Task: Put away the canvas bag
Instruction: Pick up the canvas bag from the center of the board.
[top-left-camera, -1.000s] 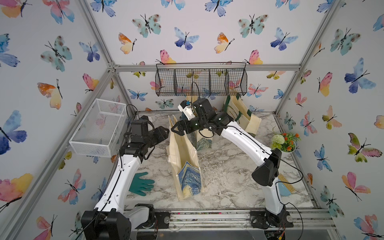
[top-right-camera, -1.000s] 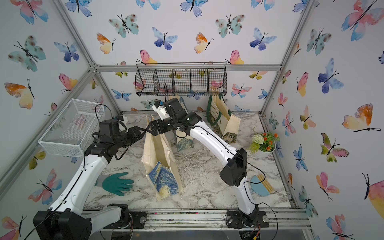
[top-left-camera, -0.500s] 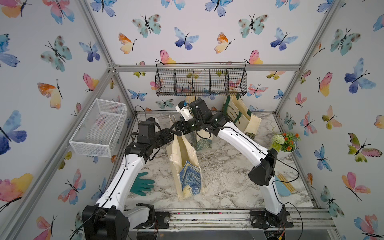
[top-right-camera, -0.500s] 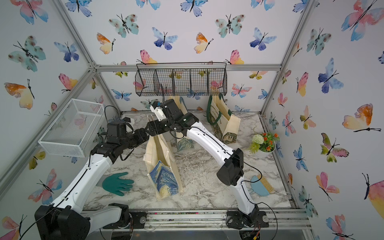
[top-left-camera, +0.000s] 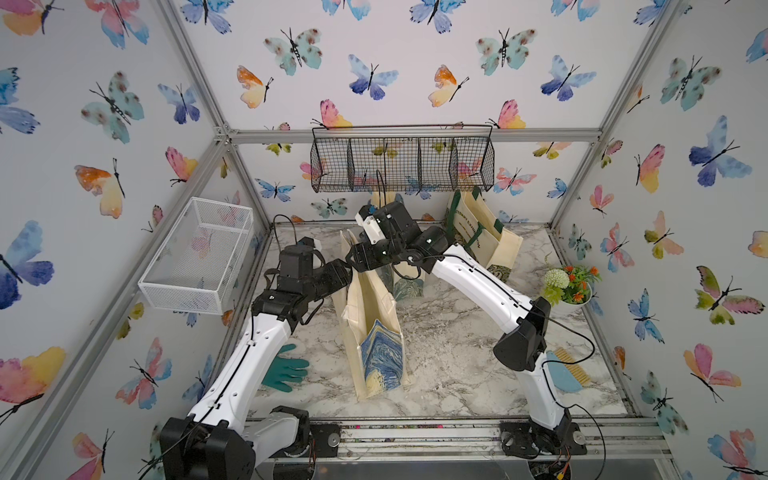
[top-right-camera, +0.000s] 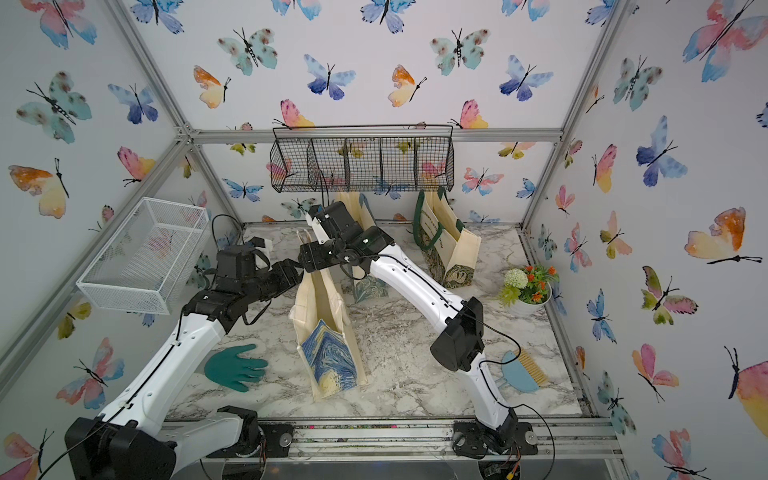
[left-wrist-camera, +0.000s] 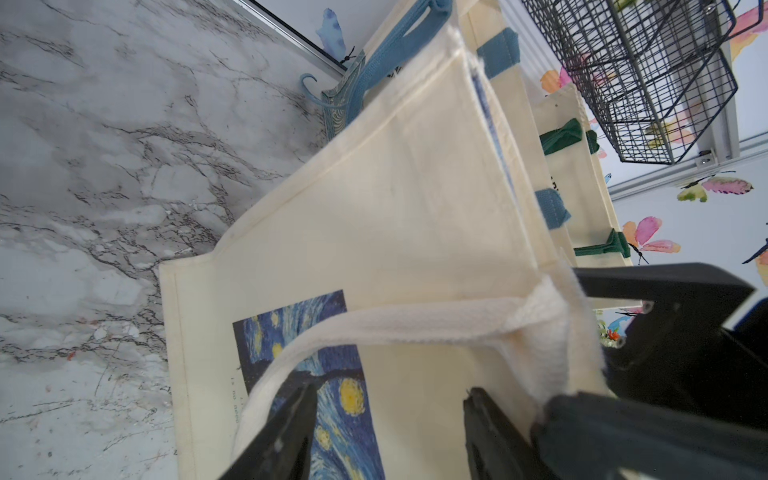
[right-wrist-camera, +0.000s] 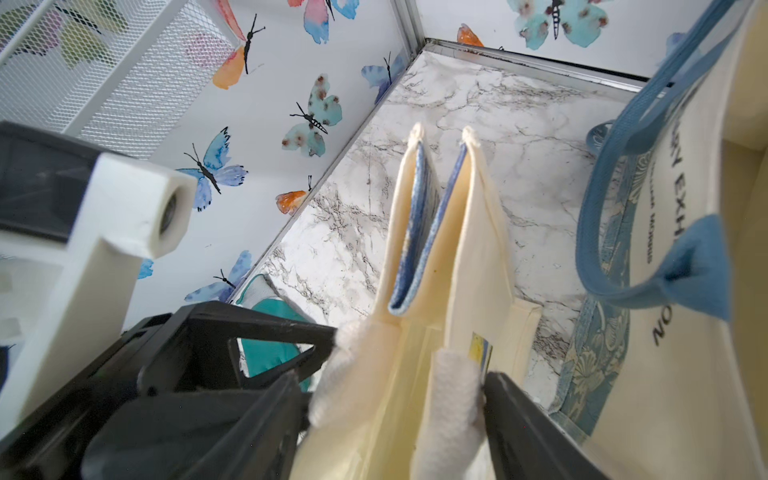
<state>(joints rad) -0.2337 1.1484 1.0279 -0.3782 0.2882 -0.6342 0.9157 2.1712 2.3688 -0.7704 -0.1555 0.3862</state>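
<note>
1. We found the right gripper (right-wrist-camera: 390, 376) with its jaws wide, one on each outer side of the two cream handles (right-wrist-camera: 453, 395) of the canvas bag (right-wrist-camera: 473, 249). One finger (right-wrist-camera: 519, 415) touched a strap. The two straps stood apart between the jaws and were not pressed together.

2. The left gripper (left-wrist-camera: 388, 390) held its jaws at a moderate width. The printed face of the bag showed through the gap, and one handle strap (left-wrist-camera: 415, 320) arched around the fingertips. We could not tell whether either finger bore on that strap. In the right wrist view, one left finger (right-wrist-camera: 257, 322) reached the outer strap, just beside the right gripper's jaw.

3. In both top views the two grippers met tip to tip at the bag's mouth.

4. The canvas bag (top-left-camera: 365, 316) stood upright on the marble table (top-left-camera: 457, 353), directly below both grippers, with its mouth slightly parted.

5. Farther out:
- Just behind the right gripper stood a bag with blue handles (right-wrist-camera: 685, 208).
- Beyond it, to that gripper's right, stood a bag with green handles (top-left-camera: 478, 237).
- Above and behind both grippers hung a black wire basket (top-left-camera: 403, 166).
- To the left gripper's left hung a white mesh basket (top-left-camera: 199, 257).
- Below the left arm, toward its base, lay a green glove (top-left-camera: 286, 370).
- Well to the right gripper's right sat a flower pot (top-left-camera: 569, 286) and a blue brush (top-left-camera: 563, 374).
</note>
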